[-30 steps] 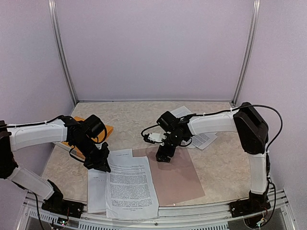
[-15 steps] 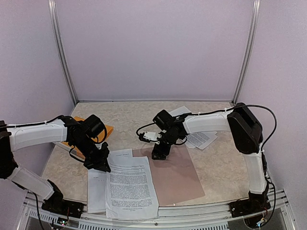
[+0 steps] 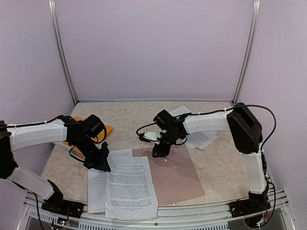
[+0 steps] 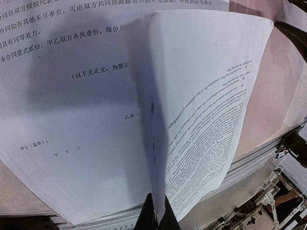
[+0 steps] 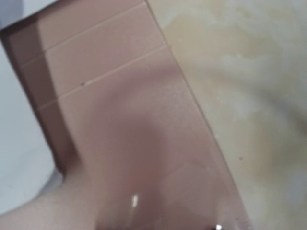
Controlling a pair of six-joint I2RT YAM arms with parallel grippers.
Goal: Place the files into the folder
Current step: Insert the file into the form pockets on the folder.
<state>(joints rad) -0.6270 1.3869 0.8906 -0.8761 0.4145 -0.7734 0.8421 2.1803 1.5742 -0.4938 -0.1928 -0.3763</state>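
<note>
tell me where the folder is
In the top view the folder lies flat, right of centre, with the files overlapping its left edge and the right gripper at the middle of its far edge.

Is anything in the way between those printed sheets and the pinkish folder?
Nothing visible. The files overlap the folder at its left side; its bare surface lies beside them. The right tool sits at the middle of its far edge.

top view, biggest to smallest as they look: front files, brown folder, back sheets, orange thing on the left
1. front files
2. brown folder, partly under them
3. back sheets, partly behind the right arm
4. orange thing, mostly hidden by the left arm, so its true size is unsure
</note>
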